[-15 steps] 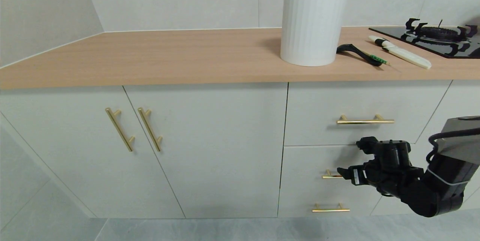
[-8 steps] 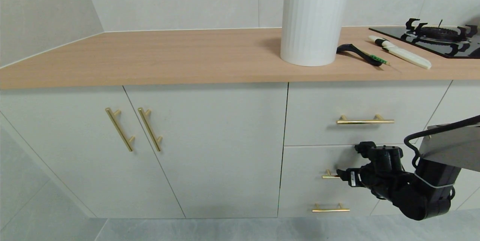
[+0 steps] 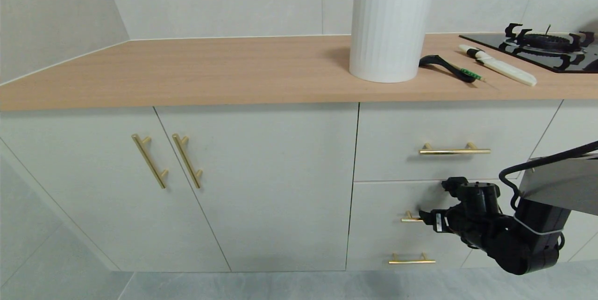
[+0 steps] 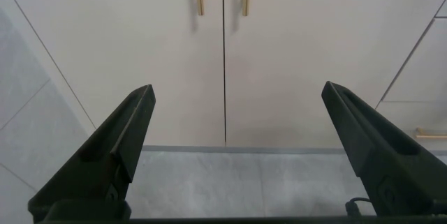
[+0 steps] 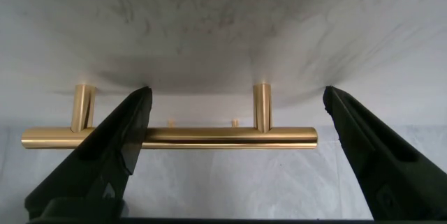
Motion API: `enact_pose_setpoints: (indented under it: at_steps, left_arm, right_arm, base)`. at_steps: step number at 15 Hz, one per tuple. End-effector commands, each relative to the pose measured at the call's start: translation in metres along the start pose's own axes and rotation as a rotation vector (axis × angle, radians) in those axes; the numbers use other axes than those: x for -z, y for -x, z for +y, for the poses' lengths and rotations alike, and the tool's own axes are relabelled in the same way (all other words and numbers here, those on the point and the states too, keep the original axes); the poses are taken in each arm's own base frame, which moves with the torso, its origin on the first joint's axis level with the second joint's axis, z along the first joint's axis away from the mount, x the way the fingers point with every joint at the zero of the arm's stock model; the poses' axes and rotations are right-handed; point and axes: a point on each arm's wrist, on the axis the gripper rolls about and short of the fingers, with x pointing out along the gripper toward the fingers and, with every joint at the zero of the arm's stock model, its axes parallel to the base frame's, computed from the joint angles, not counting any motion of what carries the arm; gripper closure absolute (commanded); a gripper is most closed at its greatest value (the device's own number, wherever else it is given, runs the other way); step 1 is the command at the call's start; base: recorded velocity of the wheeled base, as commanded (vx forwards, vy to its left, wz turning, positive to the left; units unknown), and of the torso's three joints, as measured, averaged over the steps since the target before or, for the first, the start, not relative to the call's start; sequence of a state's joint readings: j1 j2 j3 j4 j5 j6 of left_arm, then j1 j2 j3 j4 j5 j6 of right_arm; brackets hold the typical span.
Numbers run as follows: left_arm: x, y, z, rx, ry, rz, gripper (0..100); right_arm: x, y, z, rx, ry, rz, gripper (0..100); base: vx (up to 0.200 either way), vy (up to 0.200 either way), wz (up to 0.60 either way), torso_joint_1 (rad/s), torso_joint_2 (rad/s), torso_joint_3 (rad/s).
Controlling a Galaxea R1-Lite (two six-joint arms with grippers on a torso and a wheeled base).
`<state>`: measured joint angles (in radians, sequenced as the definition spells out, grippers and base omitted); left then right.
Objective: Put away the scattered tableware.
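Note:
On the wooden counter [image 3: 210,71] lie a white knife [image 3: 497,65] and a black-handled utensil with a green tip [image 3: 448,67], beside a tall white ribbed container [image 3: 390,19]. My right gripper [image 3: 438,198] is low in front of the drawers, open, at the gold handle of the middle drawer [image 3: 410,219]. In the right wrist view that handle [image 5: 167,138] lies just ahead of the open right gripper [image 5: 236,93], with no contact visible. The left gripper [image 4: 237,88] stands open and holds nothing, facing the cabinet doors [image 4: 223,63].
A gas hob [image 3: 546,45] sits at the counter's far right. The top drawer handle [image 3: 454,151] and bottom drawer handle [image 3: 412,260] are above and below my right gripper. Two gold door handles [image 3: 166,160] are on the left cabinet doors. Grey floor tiles [image 3: 233,286] lie below.
The right arm has shifted slightly left and closer to the middle drawer's handle, mostly in the first half second. Nothing on the counter has moved.

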<state>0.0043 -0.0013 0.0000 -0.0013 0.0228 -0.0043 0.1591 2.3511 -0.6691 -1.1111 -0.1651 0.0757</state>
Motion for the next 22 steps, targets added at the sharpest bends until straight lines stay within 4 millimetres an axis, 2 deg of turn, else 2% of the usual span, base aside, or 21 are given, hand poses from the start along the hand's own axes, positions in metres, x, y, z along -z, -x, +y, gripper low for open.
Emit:
enact_pose_setpoints:
  at_steps: [1,6,9,11,15,16,17,19,22]
  left_arm:
    - [0.0,0.0,0.0,-0.001,0.0,0.001,0]
    - [0.0,0.0,0.0,-0.002,0.0,0.001,0]
    - [0.0,0.0,0.0,-0.002,0.0,0.001,0]
    - [0.0,0.0,0.0,-0.001,0.0,0.001,0]
    - [0.0,0.0,0.0,-0.001,0.0,0.001,0]
    - [0.0,0.0,0.0,-0.002,0.0,0.001,0]
    - [0.0,0.0,0.0,-0.001,0.0,0.001,0]
    - [0.0,0.0,0.0,-0.001,0.0,0.001,0]
    - [0.0,0.0,0.0,-0.001,0.0,0.001,0]
  right_arm:
    - [0.0,0.002,0.0,-0.001,0.002,0.006,0]
    - [0.002,0.01,-0.001,-0.007,0.01,0.023,0]
    - [0.001,0.026,-0.003,-0.014,0.015,0.029,0]
    - [-0.015,0.056,-0.001,-0.048,0.035,0.032,0]
    - [-0.067,0.146,0.014,-0.14,0.076,-0.01,0]
    - [-0.075,0.164,0.017,-0.161,0.081,-0.038,0]
    - [-0.08,0.171,0.019,-0.168,0.082,-0.063,0]
    - [-0.087,0.168,0.021,-0.169,0.066,-0.084,0]
    - [-0.097,0.144,0.029,-0.151,0.04,-0.097,0]
  base:
    - [0.0,0.0,0.0,0.0,0.0,0.0]
    - [0.0,0.0,0.0,0.0,0.0,0.0]
    - [0.0,0.0,0.0,0.0,0.0,0.0]
    - [0.0,0.0,0.0,0.0,0.0,0.0]
    - [0.0,0.0,0.0,0.0,0.0,0.0]
    - [0.0,0.0,0.0,0.0,0.0,0.0]
    - [0.0,0.0,0.0,0.0,0.0,0.0]
    - [0.0,0.0,0.0,0.0,0.0,0.0]
    - [0.0,0.0,0.0,0.0,0.0,0.0]
